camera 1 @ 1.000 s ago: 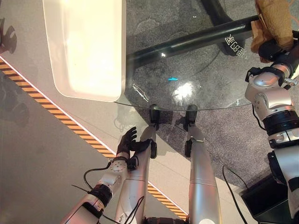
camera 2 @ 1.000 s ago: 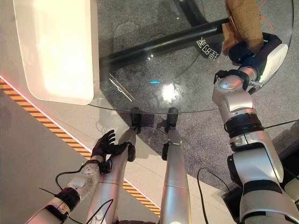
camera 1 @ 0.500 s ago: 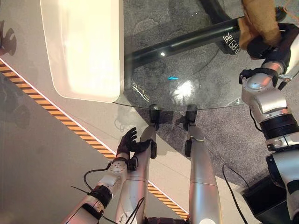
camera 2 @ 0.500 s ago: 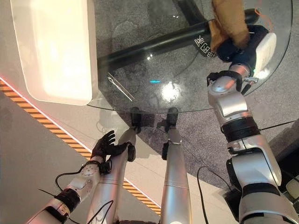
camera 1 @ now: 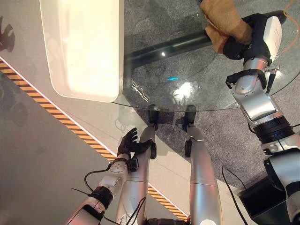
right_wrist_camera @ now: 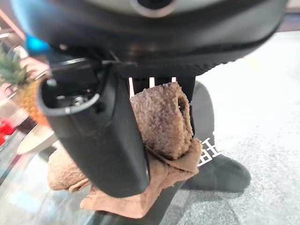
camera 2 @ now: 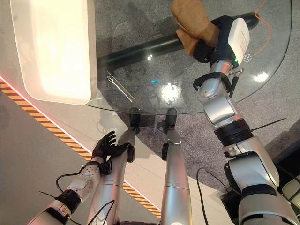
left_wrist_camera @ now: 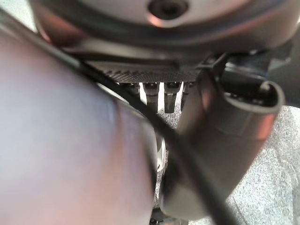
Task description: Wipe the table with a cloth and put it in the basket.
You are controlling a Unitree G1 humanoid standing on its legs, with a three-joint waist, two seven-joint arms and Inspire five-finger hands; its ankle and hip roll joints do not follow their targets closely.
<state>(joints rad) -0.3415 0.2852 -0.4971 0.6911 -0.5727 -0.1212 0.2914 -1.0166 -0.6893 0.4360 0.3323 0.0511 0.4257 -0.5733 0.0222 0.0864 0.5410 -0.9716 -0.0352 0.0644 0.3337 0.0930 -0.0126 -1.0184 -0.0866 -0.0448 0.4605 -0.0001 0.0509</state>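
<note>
My right robot hand [camera 2: 213,40] is closed around the brown cloth [camera 2: 190,21], thumb and fingers pinching its bunched folds above the glass surface [camera 2: 154,82]. My left robot hand [camera 1: 127,144] hangs low beside the surface, fingers loosely spread.

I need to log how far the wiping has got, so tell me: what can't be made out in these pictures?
- Cloth: far end cut off by the eye views' top edge.
- Right hand: its fingers are mostly hidden by the cloth held above the glass table.
- Left hand, low beside the table: its wrist view is blurred.
- White tray: glare hides its inside.
</note>
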